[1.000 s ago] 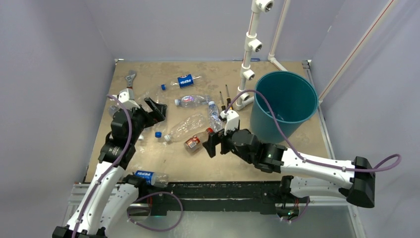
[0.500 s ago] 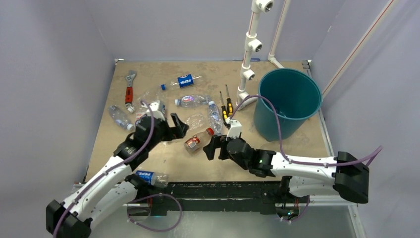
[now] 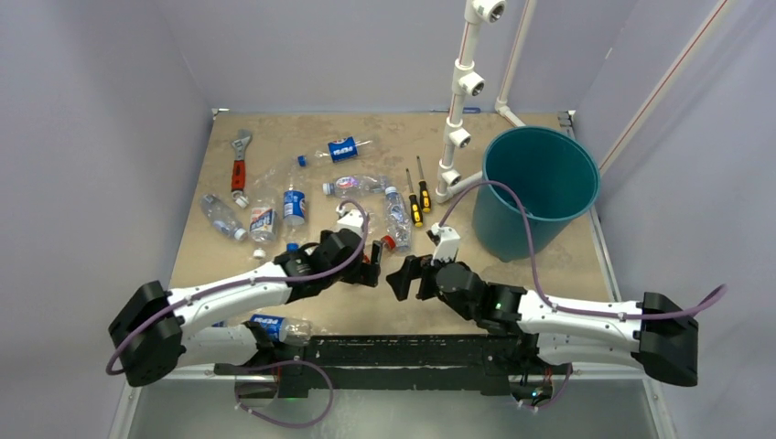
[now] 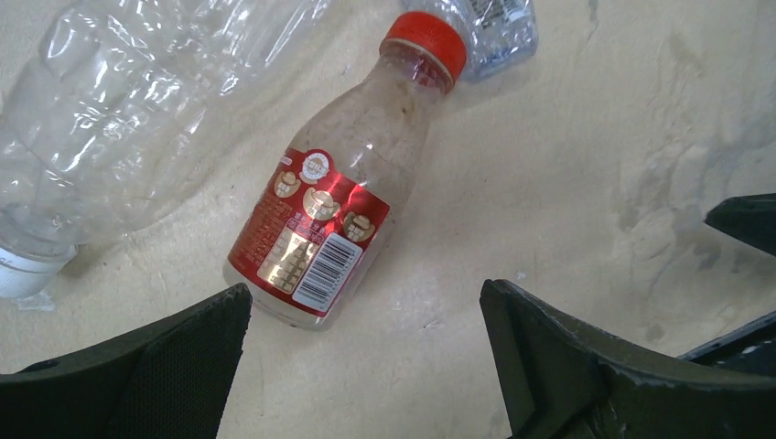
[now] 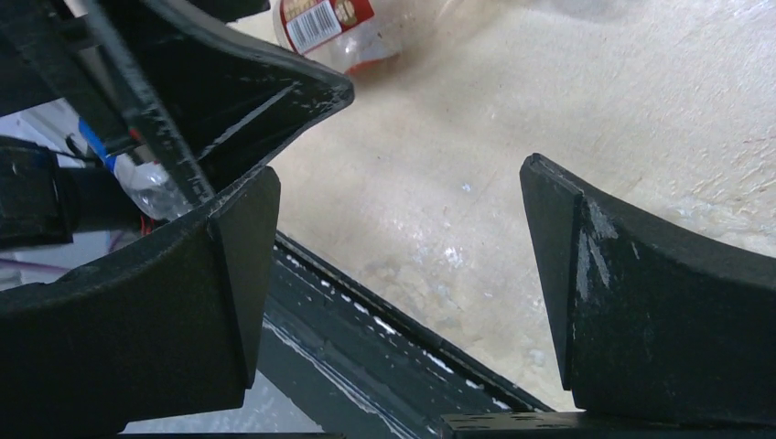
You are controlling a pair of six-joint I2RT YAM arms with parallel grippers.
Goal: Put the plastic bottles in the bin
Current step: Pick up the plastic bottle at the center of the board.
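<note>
Sandy desk (image 3: 512,128), grey walls. Item: red-capped bottle (image 4: 340,206), desk centre, bin (image 3: 540,178) at its 2 o'clock. Likely light, slick, fairly stiff; grasp labelled waist. Left gripper (image 4: 364,306), right gripper (image 5: 400,206): jaws released, empty.

The left arm lay low across the counter (image 3: 403,137), with the left gripper (image 3: 369,266) near the centre. It faced the right gripper (image 3: 409,278), whose fingers stood spread apart. The two grippers were near each other but did not touch. A red bottle cap (image 3: 389,243) showed just beyond the left gripper. Plastic bottles (image 3: 294,203) lay scattered over the left and middle of the counter. A red-handled wrench (image 3: 240,163) lay at the far left. Two screwdrivers (image 3: 419,197) lay side by side near the white pipe frame (image 3: 460,101). The teal bin (image 3: 538,192) stood upright at the right.
</note>
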